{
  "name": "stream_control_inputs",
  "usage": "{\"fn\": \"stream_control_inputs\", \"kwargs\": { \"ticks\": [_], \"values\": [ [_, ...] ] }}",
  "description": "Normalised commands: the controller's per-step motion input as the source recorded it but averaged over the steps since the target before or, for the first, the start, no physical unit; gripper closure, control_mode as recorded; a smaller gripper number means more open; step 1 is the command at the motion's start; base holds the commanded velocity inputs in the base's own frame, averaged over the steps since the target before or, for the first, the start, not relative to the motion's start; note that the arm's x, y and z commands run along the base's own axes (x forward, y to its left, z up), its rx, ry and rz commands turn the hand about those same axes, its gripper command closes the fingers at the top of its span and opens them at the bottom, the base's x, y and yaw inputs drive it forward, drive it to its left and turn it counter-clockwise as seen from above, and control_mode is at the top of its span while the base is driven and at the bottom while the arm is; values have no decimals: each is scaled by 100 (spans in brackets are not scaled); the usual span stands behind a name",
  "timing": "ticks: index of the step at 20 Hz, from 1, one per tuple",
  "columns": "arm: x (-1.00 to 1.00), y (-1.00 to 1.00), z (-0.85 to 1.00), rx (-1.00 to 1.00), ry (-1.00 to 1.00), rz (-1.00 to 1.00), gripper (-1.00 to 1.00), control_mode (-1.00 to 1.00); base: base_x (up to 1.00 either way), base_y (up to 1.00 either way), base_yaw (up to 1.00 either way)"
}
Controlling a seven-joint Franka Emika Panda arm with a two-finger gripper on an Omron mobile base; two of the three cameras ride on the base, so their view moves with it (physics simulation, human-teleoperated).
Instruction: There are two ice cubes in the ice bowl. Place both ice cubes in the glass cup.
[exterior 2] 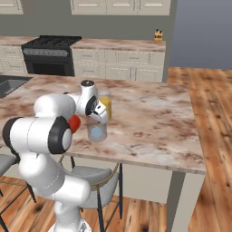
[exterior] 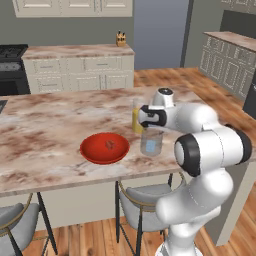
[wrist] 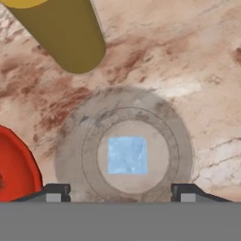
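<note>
Behind arm, ice bowl [exterior 2: 74, 123] mostly hidden

looking straight down i see the pale blue ice cube [wrist: 127, 155] lying in the glass cup [wrist: 70, 155], my finger tips [wrist: 56, 192] spread wide, red ice bowl [wrist: 16, 167] left, orange glass [wrist: 66, 33] above.

A rendered home kitchen: a marble-patterned island tabletop [exterior: 45, 130] with grey stools [exterior: 142, 200] tucked under it, cream panelled cabinets [exterior: 80, 70] along the wall, a black stove [exterior 2: 50, 56], a sink corner [exterior 2: 9, 84], a knife block [exterior: 120, 39] and a wooden plank floor [exterior 2: 213, 149].
</note>
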Motion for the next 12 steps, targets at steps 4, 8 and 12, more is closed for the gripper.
{"fn": "stream_control_inputs", "kwargs": {
  "ticks": [4, 8, 12],
  "values": [
    [-6, 0, 50, 1, 0, -1, -100, -100, 0, 0, 0],
    [-72, 13, 20, 0, 0, 0, -100, -100, 0, 0, 0],
    [-54, 61, 1, 0, 0, 3, -100, -100, 0, 0, 0]
  ]
}}
